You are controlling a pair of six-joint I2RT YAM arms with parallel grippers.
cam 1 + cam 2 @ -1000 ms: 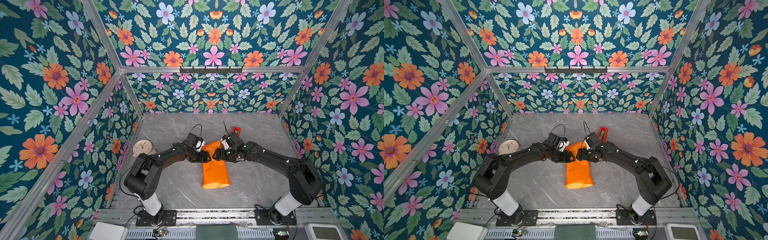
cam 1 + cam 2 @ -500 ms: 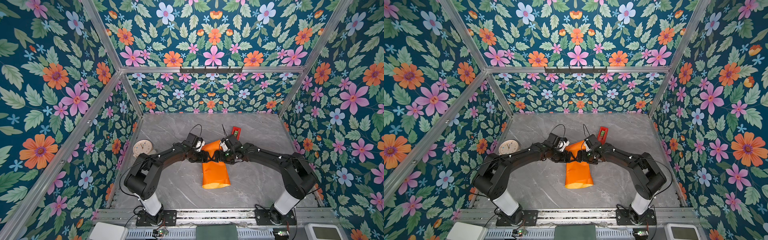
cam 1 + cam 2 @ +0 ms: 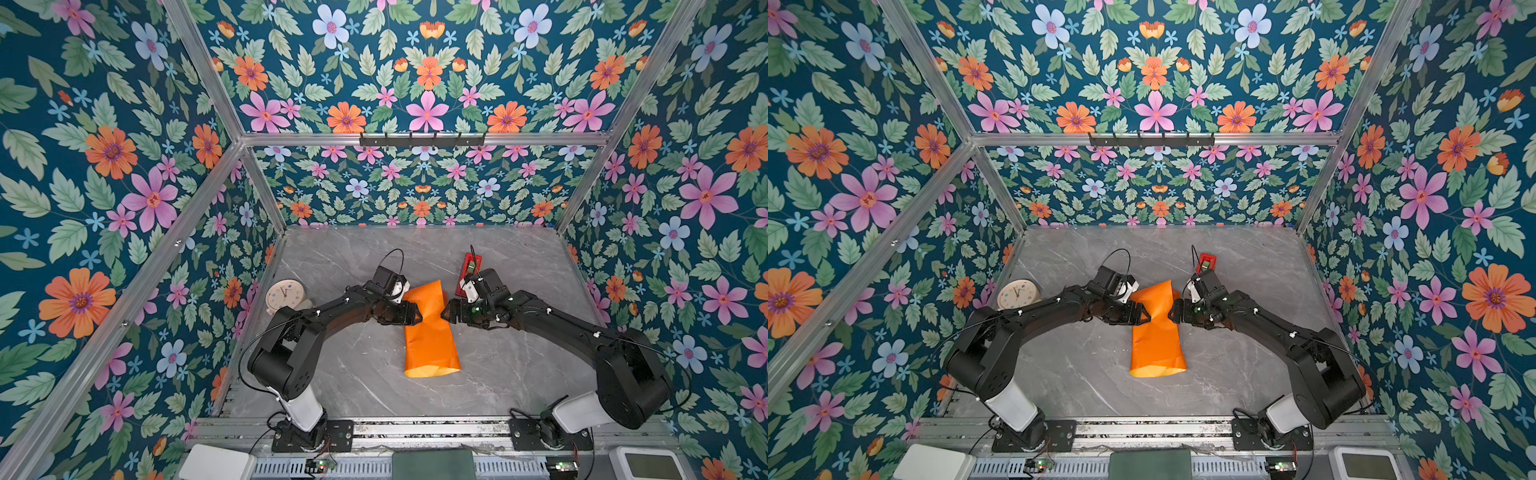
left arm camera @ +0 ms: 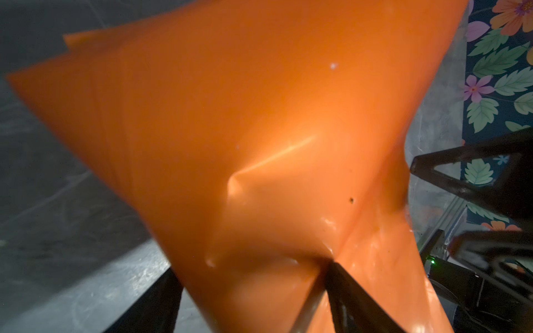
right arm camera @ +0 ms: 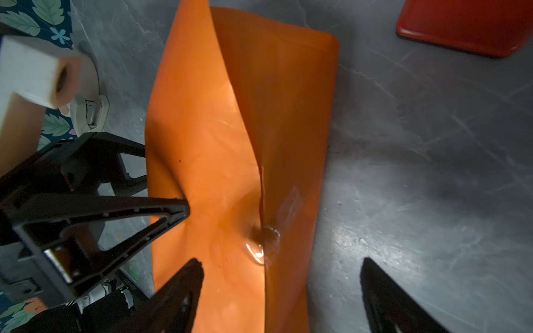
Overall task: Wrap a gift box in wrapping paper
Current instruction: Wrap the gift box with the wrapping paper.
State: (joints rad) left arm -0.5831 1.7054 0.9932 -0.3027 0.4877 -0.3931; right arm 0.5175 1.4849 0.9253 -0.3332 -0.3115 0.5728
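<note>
The wrapping paper (image 3: 430, 345) (image 3: 1156, 345) lies as a glossy orange tube on the grey table, its long axis running front to back. The gift box is hidden. My left gripper (image 3: 413, 316) (image 3: 1142, 316) is open at the tube's left side. In the left wrist view the paper (image 4: 230, 115) bulges between the wide jaws of the left gripper (image 4: 252, 269). One of the left fingertips (image 5: 173, 209) dents the paper (image 5: 230, 144). My right gripper (image 3: 446, 311) (image 5: 281, 288) is open at the tube's right edge, holding nothing. A clear tape strip (image 5: 291, 201) sits on the seam.
A red tape dispenser (image 3: 469, 270) (image 3: 1206, 262) (image 5: 461, 26) lies just behind the right gripper. A round cream clock (image 3: 284, 295) (image 3: 1017, 293) stands by the left wall. Floral walls close in the table on three sides.
The right gripper reached in over the paper half a second ago and has drawn back to the tube's right edge. The left gripper and the paper have stayed put.
</note>
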